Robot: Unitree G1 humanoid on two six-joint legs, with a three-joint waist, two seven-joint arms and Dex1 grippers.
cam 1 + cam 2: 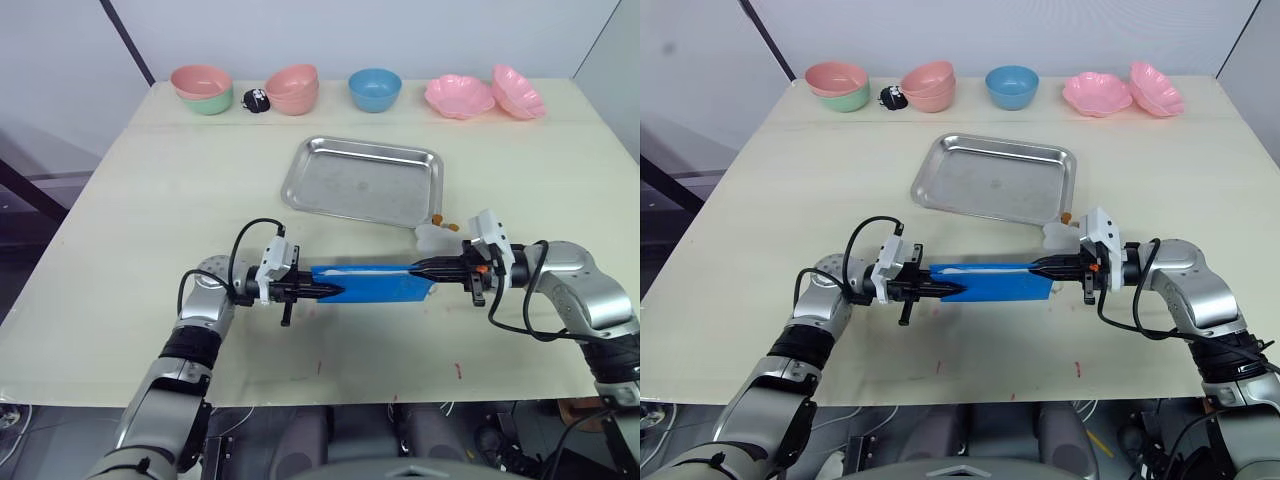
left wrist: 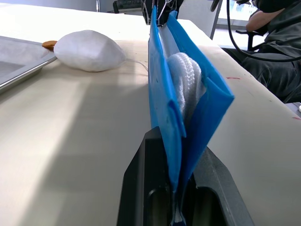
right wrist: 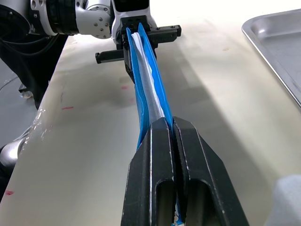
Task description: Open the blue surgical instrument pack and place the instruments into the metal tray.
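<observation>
Our left gripper (image 2: 176, 188) clamps blue pack (image 2: 188, 89) edge-on, white lining showing. White toy (image 2: 89, 51) beside tray (image 2: 21, 63) corner on table (image 2: 84, 141).

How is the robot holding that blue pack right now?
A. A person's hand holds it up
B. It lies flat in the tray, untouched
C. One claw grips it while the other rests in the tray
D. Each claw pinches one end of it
D: the left claw and right claw are each shut on an end of the pack, held on edge between them, near the empty tray.
</observation>
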